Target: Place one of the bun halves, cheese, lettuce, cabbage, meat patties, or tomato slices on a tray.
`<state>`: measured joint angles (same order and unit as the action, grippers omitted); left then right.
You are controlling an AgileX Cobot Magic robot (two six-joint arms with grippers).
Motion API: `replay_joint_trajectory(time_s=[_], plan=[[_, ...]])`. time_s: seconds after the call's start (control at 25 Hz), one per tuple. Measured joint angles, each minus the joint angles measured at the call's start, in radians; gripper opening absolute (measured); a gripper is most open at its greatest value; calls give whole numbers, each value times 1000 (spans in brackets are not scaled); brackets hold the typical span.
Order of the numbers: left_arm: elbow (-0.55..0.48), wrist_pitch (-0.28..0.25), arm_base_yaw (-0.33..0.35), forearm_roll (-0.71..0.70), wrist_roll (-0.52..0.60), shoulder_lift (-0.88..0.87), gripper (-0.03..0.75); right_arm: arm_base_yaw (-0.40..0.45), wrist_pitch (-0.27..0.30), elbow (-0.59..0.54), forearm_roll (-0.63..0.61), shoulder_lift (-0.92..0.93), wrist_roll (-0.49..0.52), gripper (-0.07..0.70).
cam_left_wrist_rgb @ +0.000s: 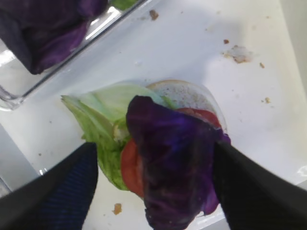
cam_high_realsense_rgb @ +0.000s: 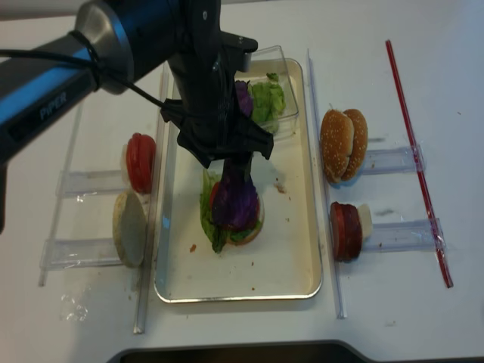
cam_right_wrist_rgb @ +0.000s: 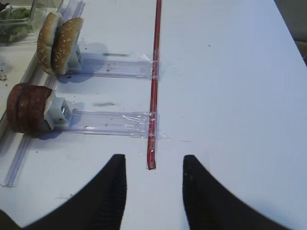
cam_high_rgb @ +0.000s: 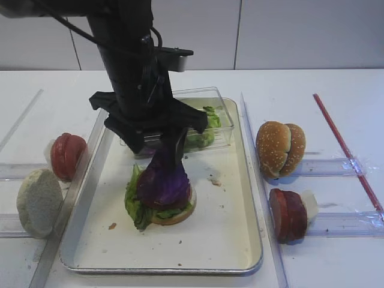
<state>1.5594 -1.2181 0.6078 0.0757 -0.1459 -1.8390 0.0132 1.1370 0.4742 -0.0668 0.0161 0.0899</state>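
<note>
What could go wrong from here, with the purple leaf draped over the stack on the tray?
1. The dark purple crinkled cabbage leaf lies between the left tool's spread fingers and rises toward it in the high view; if it clings, retracting could lift it off.
2. It overhangs the red tomato slice and green ruffled lettuce on the round bun half, so it may slide onto the metal-rimmed tray.

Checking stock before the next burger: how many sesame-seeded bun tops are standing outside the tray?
2: the golden-brown sesame-seeded bun tops stand on edge, pressed together, in the clear plastic holder right of the silvery metal tray. More could be hidden behind the black arm.
</note>
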Motion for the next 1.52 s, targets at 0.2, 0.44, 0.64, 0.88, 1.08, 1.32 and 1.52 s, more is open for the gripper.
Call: replay_joint_trajectory(time_s=[0.2,0.44,0.64,0.88,1.08,1.32,1.52], plan=[[6,-4,0,-7,-2,0,479,0,0,0,0,0,0,304],[6,-6,0,-36,-4,48,479,0,0,0,0,0,0,304],[6,-11,-26,-55,-4,118,479,0,0,0,0,0,0,304],[-51,-11,-125,-76,0,208,479,0,0,0,0,0,0,304],[-147,-15,-222,-84,7,292,479,0,0,0,0,0,0,304],[-229,-19,-350,-102,13,399,479,0,0,0,0,0,0,304],[-291,-23,-425,-102,34,475,479,0,0,0,0,0,0,304]])
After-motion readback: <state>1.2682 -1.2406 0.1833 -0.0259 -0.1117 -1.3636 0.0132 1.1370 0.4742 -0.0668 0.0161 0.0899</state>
